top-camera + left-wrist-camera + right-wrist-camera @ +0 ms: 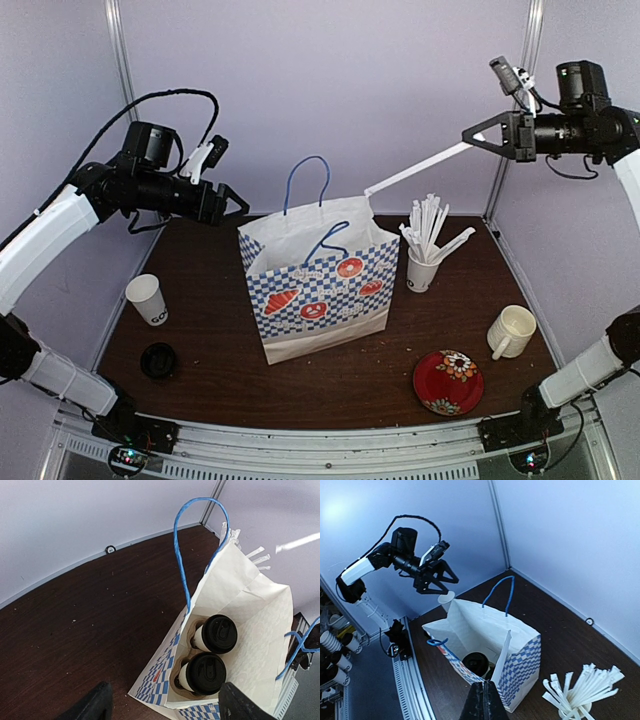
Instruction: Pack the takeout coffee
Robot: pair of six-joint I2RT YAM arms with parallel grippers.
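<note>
Holding a stirrer at the bag's rim, with one cup not yet packed

The right tool [472, 135], pressed together, pinches a long white stirrer stick [420, 165] by one end, and its free tip sits at the right rim of the paper bag [320, 290]. Held that far out, the stick can wobble, catch the rim or fall onto the table [220, 340]. The left tool [237, 205] hangs spread and empty above the bag's left side. If it drops, it may snag the blue handle [181, 570] and tip the bag over. That would spill the two lidded cups [220, 633] seated in their carrier inside. A third, lidless cup [148, 298] stands at the left of the table, its black lid [158, 360] lying apart. Squeezing that cup could crush it.
</note>
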